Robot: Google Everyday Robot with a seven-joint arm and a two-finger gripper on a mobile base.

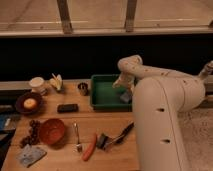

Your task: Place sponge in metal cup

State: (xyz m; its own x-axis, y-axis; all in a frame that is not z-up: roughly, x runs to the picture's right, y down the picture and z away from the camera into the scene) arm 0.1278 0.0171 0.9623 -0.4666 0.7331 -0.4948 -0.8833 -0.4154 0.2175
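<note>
Where the sponge sits: the sponge point(125, 98) lies in the right end of the green tray point(102, 95), partly hidden by the robot's arm.
Claw: the claw point(123, 84) hangs over that same end of the tray, directly above the sponge, with its fingers spread and nothing pinched; whether it touches the sponge cannot be told.
Metal cup: the metal cup point(83, 89) stands upright on the counter point(102, 120), just beside the tray's left wall and apart from the sponge.
Back left: a white cup point(36, 84) stands near the counter's far edge, well left of the metal cup.
Left edge: a dark plate point(20, 106) carries a round yellow-orange item.
Middle: a black bar point(67, 107) lies flat in front of the metal cup.
Front: an orange-red bowl point(52, 131) sits left of a fork point(78, 137); a black-handled tool point(117, 137) lies to the fork's right; a blue-grey cloth point(31, 155) lies at the near-left corner.
</note>
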